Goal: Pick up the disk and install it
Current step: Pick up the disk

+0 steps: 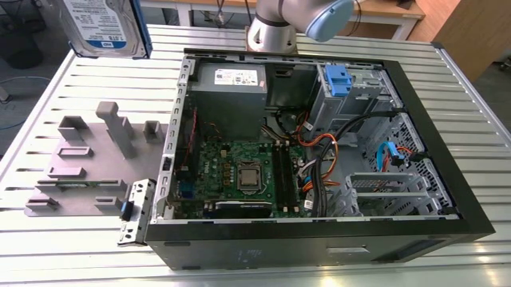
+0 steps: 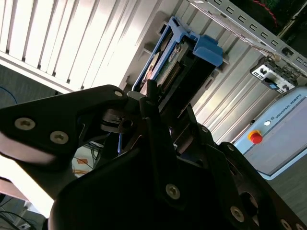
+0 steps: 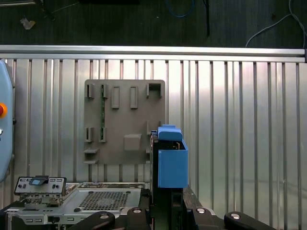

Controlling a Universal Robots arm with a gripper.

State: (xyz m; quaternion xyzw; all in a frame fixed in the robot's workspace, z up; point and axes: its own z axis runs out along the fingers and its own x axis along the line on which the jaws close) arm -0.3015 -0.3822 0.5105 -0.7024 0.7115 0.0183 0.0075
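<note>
The disk (image 1: 104,27) is a silver hard drive with a white-and-blue label and blue side rails. It hangs high over the slatted table at the exterior view's far left, away from the open computer case (image 1: 447,179). In both wrist views my gripper (image 2: 165,93) is shut on the disk (image 2: 175,64), which sticks out beyond the fingers (image 2: 152,103) with its blue end tab (image 2: 209,49) leading. In the first wrist view the disk (image 3: 171,163) shows edge-on, overlapping the lower right edge of a grey fixture plate (image 3: 124,120).
The case holds a grey power supply (image 1: 231,78), a motherboard (image 1: 239,173) and a metal drive cage with a blue tab (image 1: 339,81). The grey fixture plate (image 1: 80,161) lies on the table beside the case, and a hinged metal bracket on the case is swung open.
</note>
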